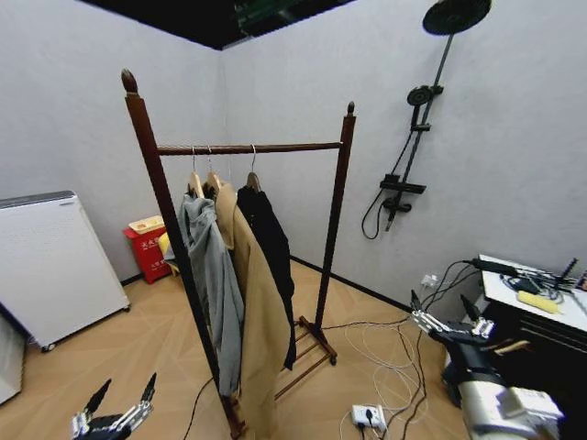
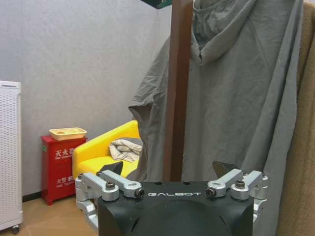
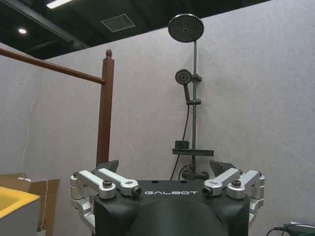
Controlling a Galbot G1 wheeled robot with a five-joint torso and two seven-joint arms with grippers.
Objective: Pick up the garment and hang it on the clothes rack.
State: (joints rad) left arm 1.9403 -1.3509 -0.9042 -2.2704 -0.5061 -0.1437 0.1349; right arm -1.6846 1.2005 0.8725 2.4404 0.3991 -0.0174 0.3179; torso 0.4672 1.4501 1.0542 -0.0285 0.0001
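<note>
**Black jacket on the rack, both grippers empty and low**

While the garment (image 1: 271, 247) hangs from the twisted bar of the clothes rack (image 1: 249, 148), both arms sit low and well away from it. This black jacket is on a wooden hanger, the rightmost of three pieces on the bar; beside it, toward the robot's left, hangs a long tan coat (image 1: 255, 312), then a grey hooded jacket (image 1: 213, 280) next to the near post. The black jacket's hem falls above the rack's slatted foot base.

At the bottom left of the head view the left gripper (image 1: 117, 403) has its dark fingers spread apart and holds nothing. Its own wrist camera looks past those spread fingers (image 2: 227, 169) at the rack's near post (image 2: 178, 88) and the grey hooded jacket (image 2: 236, 83) draped just behind it — the tan coat shows at that picture's edge.

Lower right in the head view, the right gripper (image 1: 447, 313) also has its fingers parted with nothing between them. Its wrist camera faces the far post (image 3: 104, 108) with its knob finial, and a black shower fixture (image 3: 189, 93) mounted on the grey wall.

Around the rack stand a white appliance (image 1: 55, 261), a red cabinet (image 1: 149, 249) and a yellow chair (image 2: 106, 152) with a cloth on its seat. White cables and a power strip (image 1: 369, 417) lie on the wood floor near the rack's foot.
</note>
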